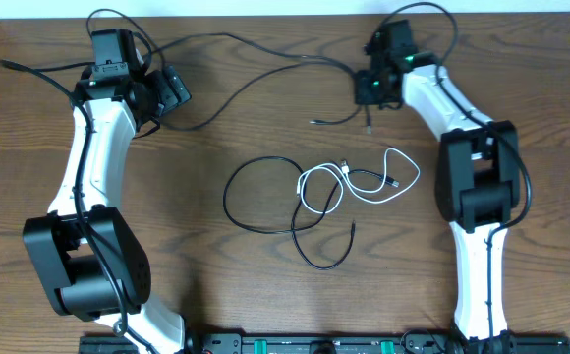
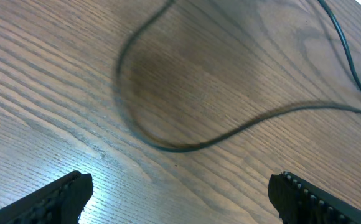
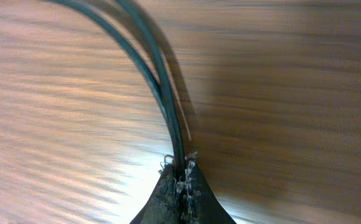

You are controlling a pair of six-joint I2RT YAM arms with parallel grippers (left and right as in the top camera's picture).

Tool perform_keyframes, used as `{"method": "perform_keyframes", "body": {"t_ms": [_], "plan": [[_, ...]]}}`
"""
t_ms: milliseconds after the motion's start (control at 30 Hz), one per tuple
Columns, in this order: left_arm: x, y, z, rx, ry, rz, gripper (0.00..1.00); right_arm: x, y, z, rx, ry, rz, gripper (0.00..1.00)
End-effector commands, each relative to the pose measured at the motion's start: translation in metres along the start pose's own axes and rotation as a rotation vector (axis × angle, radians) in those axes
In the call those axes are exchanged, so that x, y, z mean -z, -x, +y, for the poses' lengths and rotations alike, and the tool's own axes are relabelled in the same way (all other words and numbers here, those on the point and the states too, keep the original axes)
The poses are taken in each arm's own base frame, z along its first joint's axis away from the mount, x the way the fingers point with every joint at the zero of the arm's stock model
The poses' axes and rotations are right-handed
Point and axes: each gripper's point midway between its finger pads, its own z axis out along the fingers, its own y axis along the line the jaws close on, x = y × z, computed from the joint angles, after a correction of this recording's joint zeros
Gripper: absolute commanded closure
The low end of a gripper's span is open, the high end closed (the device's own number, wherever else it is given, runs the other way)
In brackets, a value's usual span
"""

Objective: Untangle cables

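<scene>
One long black cable (image 1: 228, 39) runs across the back of the table from the left arm to the right arm. My right gripper (image 1: 370, 95) is shut on it; in the right wrist view the fingertips (image 3: 182, 171) pinch the black cable (image 3: 156, 68), which rises away from them. My left gripper (image 1: 172, 88) stands open above the table. Its view shows a curve of the black cable (image 2: 187, 147) ahead of the gripper (image 2: 180, 186), with nothing between the fingers. A second black cable (image 1: 256, 192) lies in loops mid-table, crossed with the white cable (image 1: 316, 202).
The wooden table's back edge (image 1: 265, 20) lies just behind both grippers. Two loose plug ends (image 1: 314, 122) of the long black cable lie below the right gripper. A black rail (image 1: 314, 344) runs along the front edge between the arm bases.
</scene>
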Motion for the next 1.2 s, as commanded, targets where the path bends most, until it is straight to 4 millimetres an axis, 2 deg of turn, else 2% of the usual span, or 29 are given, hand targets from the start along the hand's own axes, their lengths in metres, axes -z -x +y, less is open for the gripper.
{"method": "perform_keyframes", "body": {"t_ms": [0, 100, 167, 233, 367, 400, 433, 467, 533, 567, 667, 933, 1067, 1167], "plan": [[-0.003, -0.002, 0.001, 0.014, 0.002, 0.009, 0.04, -0.007, -0.001, 0.051, 0.046, 0.114, -0.001, 0.99], [-0.005, -0.003, 0.001, 0.014, 0.004, 0.013, 0.04, 0.002, 0.017, 0.065, 0.075, 0.096, -0.056, 0.99], [-0.007, -0.004, 0.002, 0.015, 0.006, 0.018, 0.04, 0.013, 0.032, 0.067, 0.083, 0.06, -0.092, 0.99], [-0.013, -0.007, 0.004, 0.023, 0.013, 0.032, 0.04, 0.033, 0.053, 0.056, 0.075, -0.031, -0.135, 0.99], [-0.025, -0.008, 0.012, 0.084, 0.051, 0.034, 0.04, 0.049, 0.064, 0.036, 0.048, -0.09, -0.143, 0.98], [-0.027, -0.006, 0.016, 0.101, 0.066, 0.029, 0.04, 0.052, 0.063, 0.031, 0.04, -0.096, -0.133, 0.92], [-0.03, -0.004, 0.021, 0.117, 0.081, 0.023, 0.04, 0.053, 0.062, 0.026, 0.031, -0.103, -0.122, 0.76], [-0.032, -0.002, 0.025, 0.125, 0.087, 0.019, 0.04, 0.053, 0.059, 0.021, 0.023, -0.11, -0.107, 0.53], [-0.035, 0.002, 0.034, 0.15, 0.094, 0.011, 0.04, 0.054, 0.052, 0.011, 0.007, -0.124, -0.074, 0.2], [-0.036, 0.005, 0.039, 0.174, 0.097, 0.004, 0.04, 0.055, 0.048, 0.008, 0.001, -0.129, -0.058, 0.11], [-0.042, 0.012, 0.048, 0.234, 0.1, -0.016, 0.04, 0.054, 0.037, 0.007, -0.009, -0.114, -0.01, 0.02], [-0.056, 0.027, 0.05, 0.238, 0.09, -0.075, 0.04, 0.052, 0.007, 0.025, 0.0, -0.082, 0.103, 0.01], [-0.064, 0.031, 0.077, 0.293, 0.203, -0.116, 0.04, 0.051, -0.006, 0.037, 0.015, -0.076, 0.149, 0.01], [-0.079, 0.02, 0.092, 0.352, 0.226, -0.071, 0.05, 0.05, -0.014, 0.046, 0.031, -0.074, 0.17, 0.01]]}}
